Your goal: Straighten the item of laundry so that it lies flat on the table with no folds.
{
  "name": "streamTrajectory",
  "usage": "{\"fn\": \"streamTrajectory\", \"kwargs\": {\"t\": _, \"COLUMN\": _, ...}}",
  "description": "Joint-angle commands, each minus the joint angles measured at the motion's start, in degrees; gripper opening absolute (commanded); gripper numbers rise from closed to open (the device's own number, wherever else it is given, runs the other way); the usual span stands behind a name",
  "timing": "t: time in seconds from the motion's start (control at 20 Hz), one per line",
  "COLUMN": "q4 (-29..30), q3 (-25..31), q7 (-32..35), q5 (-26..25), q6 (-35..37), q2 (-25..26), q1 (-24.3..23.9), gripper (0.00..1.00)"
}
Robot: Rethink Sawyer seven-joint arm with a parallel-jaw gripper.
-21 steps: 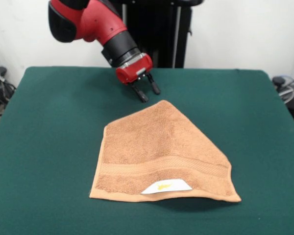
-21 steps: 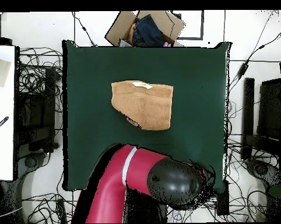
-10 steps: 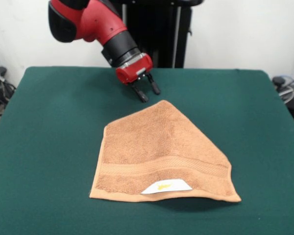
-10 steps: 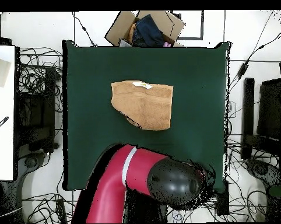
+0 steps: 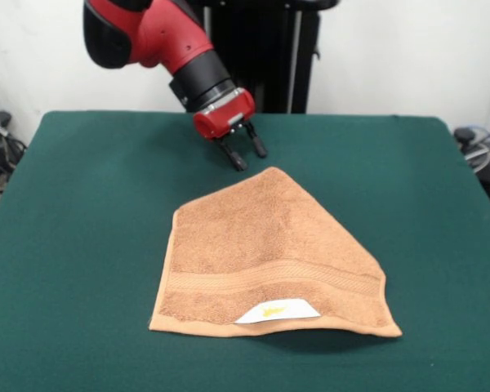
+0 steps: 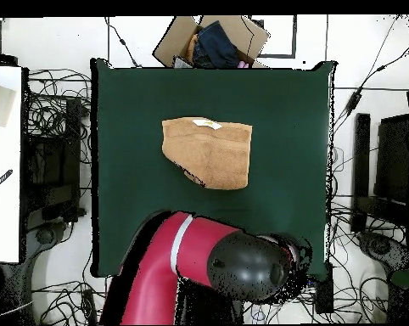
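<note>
Towel [image 5: 265,253] lies mid tabletop [image 5: 82,245], folded: far part doubled over into a point, so not flat. Woven band runs across near front edge; white label w/ yellow mark [image 5: 276,311] at front hem. Front-right edge lifts a bit, shadow under it. Claw [image 5: 243,153] hangs just beyond towel's far point, tilted, fingers [image 5: 234,157] slightly apart, empty, not touching cloth. Overhead: towel [image 6: 207,152] near centre; cardboard box [image 6: 211,40] off the tabletop's far edge

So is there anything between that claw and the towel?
Nothing: in the front view only a short strip of bare green table separates the open gripper from the towel, near its folded far tip.
</note>
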Motion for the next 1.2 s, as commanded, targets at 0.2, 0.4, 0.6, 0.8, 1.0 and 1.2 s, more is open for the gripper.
{"fn": "streamTrajectory", "kwargs": {"t": 0.2, "q4": -6.0, "q3": 16.0, "q7": 23.8, "q5": 10.6, "q6": 34.2, "q2": 5.5, "q1": 3.8, "gripper": 1.00}}
{"fn": "streamTrajectory", "kwargs": {"t": 0.4, "q4": -4.4, "q3": 15.0, "q7": 21.1, "q5": 12.2, "q6": 31.5, "q2": 5.7, "q1": 3.1, "gripper": 1.00}}
{"fn": "streamTrajectory", "kwargs": {"t": 0.6, "q4": -4.8, "q3": 15.3, "q7": 20.6, "q5": 11.6, "q6": 31.1, "q2": 6.4, "q1": 2.7, "gripper": 1.00}}
{"fn": "streamTrajectory", "kwargs": {"t": 0.8, "q4": -4.5, "q3": 15.7, "q7": 20.5, "q5": 12.7, "q6": 32.4, "q2": 6.8, "q1": 2.3, "gripper": 1.00}}
{"fn": "streamTrajectory", "kwargs": {"t": 1.0, "q4": -4.0, "q3": 16.2, "q7": 20.9, "q5": 13.2, "q6": 33.4, "q2": 6.6, "q1": 1.9, "gripper": 1.00}}
{"fn": "streamTrajectory", "kwargs": {"t": 1.2, "q4": -3.9, "q3": 16.3, "q7": 20.4, "q5": 13.6, "q6": 33.6, "q2": 6.7, "q1": 1.8, "gripper": 1.00}}
